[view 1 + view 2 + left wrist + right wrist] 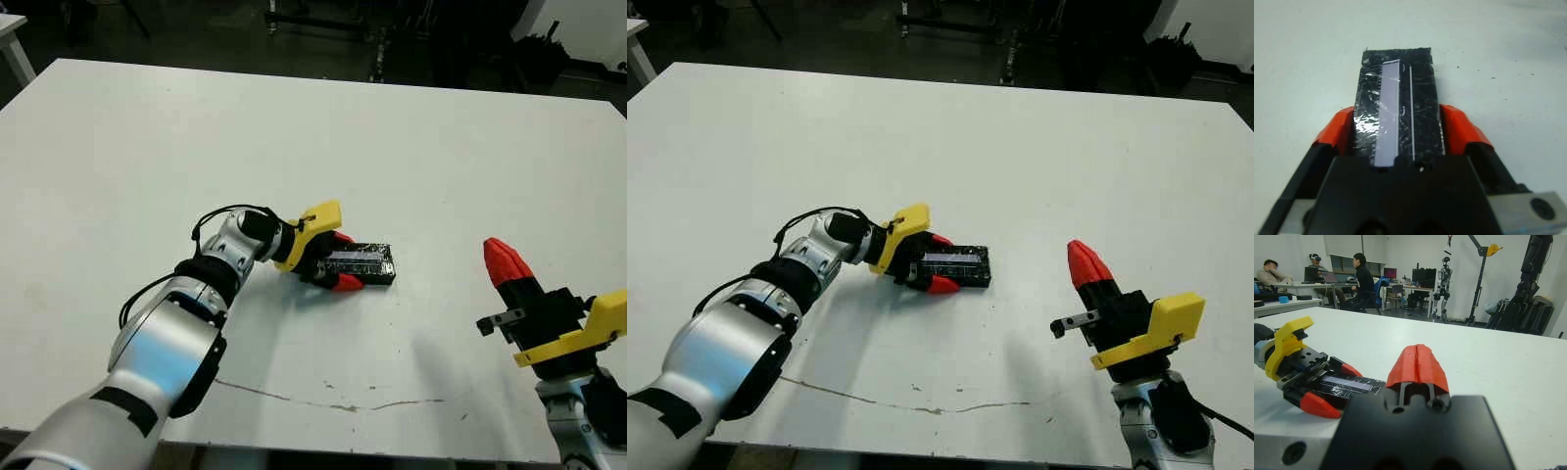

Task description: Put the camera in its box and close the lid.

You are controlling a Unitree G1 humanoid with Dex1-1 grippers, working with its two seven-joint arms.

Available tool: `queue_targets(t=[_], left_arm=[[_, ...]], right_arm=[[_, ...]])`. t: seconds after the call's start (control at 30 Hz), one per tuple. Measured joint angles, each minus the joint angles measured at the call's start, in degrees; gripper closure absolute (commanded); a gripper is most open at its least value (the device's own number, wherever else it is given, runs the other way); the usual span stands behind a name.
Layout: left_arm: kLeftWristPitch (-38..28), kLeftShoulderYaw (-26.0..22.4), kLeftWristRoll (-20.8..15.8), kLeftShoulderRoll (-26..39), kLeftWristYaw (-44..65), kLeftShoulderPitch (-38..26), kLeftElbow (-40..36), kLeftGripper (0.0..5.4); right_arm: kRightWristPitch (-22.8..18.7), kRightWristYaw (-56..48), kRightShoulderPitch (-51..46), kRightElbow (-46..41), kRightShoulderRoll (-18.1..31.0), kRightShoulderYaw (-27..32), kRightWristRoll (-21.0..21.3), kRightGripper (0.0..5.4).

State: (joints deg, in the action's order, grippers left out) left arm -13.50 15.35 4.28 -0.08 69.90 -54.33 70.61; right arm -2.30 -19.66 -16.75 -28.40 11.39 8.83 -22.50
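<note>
The lid [366,260], a flat glossy black slab with pale streaks, lies on the white table [411,147] near the middle. My left gripper [345,261] straddles its near end, one red finger [1338,128] against each long side, and it is opening. The camera and the box are hidden; I cannot tell whether they lie beneath the lid. My right gripper [502,255] hovers to the right of the lid and apart from it, its red fingers [1418,363] pressed together with nothing in them.
A thin dark line [323,401] marks the table near its front edge. Beyond the far edge, the right wrist view shows people [1359,281] seated at desks, a humanoid robot [1444,286] on a stand, and dark equipment [1528,303].
</note>
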Motion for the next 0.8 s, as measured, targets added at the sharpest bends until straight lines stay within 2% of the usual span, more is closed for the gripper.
queue_targets(t=[0.17, 0.4, 0.57, 0.7, 0.8], left_arm=[[0.64, -4.58, -4.78, 2.12, 4.02, 4.3, -4.83, 0.02], [7.72, -10.26, -14.3, 7.59, 9.21, 13.36, -23.29, 0.01], [14.07, -13.41, -20.65, 11.88, 8.56, 18.26, -37.48, 0.01], [16.43, -15.07, -23.34, 12.96, 4.37, 19.59, -44.0, 0.01], [20.1, -17.22, -26.65, 11.78, -1.4, 20.78, -47.18, 0.01]], right_arm=[[0.0, 0.0, -0.01, 0.0, -0.02, -0.14, 0.02, 5.4], [0.4, -0.06, -0.03, 0.11, -0.08, -0.38, 0.16, 5.4], [0.63, -0.15, -0.05, 0.13, -0.11, -0.5, 0.17, 5.4], [0.73, -0.15, -0.05, 0.13, -0.12, -0.73, 0.26, 5.4], [0.74, -0.13, -0.05, 0.13, -0.2, -0.94, 0.24, 5.4]])
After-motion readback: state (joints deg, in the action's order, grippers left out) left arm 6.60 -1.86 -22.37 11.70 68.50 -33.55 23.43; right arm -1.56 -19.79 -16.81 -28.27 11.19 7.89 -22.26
